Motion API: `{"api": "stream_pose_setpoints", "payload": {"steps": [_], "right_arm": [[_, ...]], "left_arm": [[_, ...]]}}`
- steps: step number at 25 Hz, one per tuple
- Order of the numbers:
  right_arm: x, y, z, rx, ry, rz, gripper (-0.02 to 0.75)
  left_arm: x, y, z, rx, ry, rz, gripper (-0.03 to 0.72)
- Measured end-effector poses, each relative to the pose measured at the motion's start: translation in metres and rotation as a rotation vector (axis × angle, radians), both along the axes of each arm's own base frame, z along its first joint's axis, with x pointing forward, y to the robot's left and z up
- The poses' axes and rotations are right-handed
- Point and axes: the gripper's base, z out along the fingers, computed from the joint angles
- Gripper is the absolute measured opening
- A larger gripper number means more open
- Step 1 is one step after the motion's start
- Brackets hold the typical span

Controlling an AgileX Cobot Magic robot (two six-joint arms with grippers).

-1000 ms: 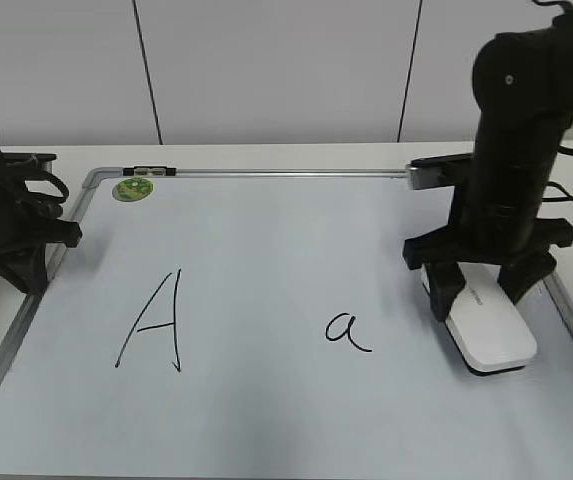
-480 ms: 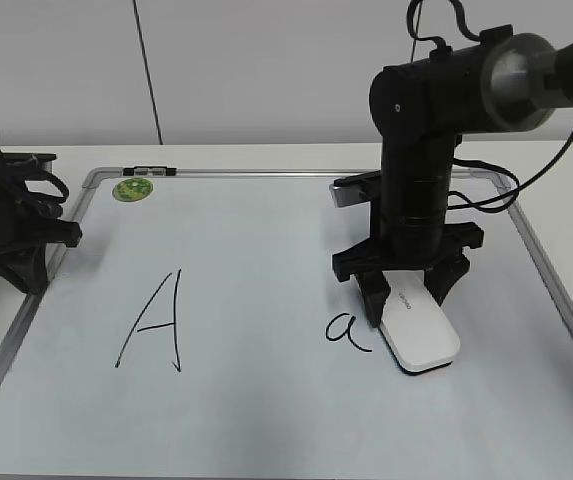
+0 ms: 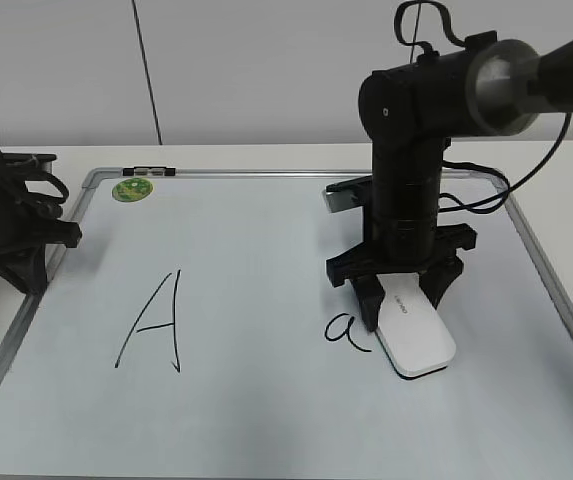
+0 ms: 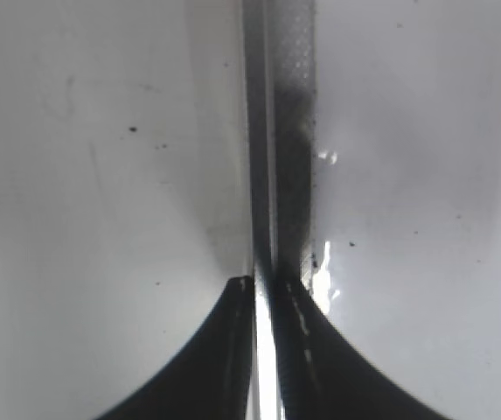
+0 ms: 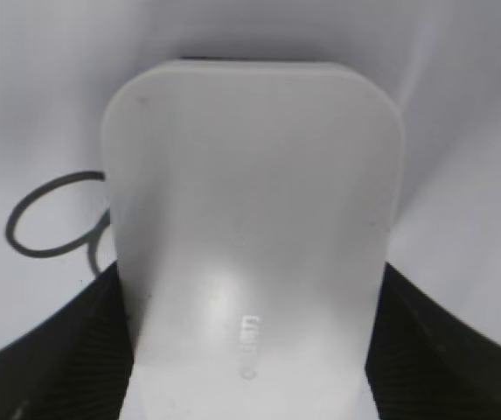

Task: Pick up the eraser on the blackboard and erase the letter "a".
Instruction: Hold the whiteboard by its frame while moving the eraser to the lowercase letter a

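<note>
Eraser (image 3: 413, 337) beside letter "a" (image 3: 346, 331) (capital "A" (image 3: 156, 322) well apart).

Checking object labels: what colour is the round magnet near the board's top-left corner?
Green, with a lighter pattern in the middle. The magnet shows only in the exterior view.

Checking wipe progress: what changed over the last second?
The right tool, shut on the eraser, carried it leftward across the blackboard from near the right frame to right beside the letter "a", now touching its right edge. The "a" is still unerased. Left tool, capital "A" and magnet unchanged.
</note>
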Motion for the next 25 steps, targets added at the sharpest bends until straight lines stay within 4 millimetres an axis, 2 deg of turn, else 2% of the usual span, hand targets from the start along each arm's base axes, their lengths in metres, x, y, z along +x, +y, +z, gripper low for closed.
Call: {"api": "stream_pose_setpoints", "payload": {"steps": [12, 20, 25], "right_arm": [[-0.03, 0.053, -0.002, 0.044, 0.026, 0.145, 0.522], [-0.027, 0.06, 0.001, 0.036, 0.015, 0.186, 0.521], [-0.023, 0.058, 0.001, 0.03, 0.008, 0.174, 0.521]], "left_arm": [[0.0, 0.0, 0.0, 0.0, 0.0, 0.0, 0.055], [0.0, 0.0, 0.0, 0.0, 0.002, 0.0, 0.055], [0.0, 0.0, 0.0, -0.001, 0.002, 0.001, 0.055]]}}
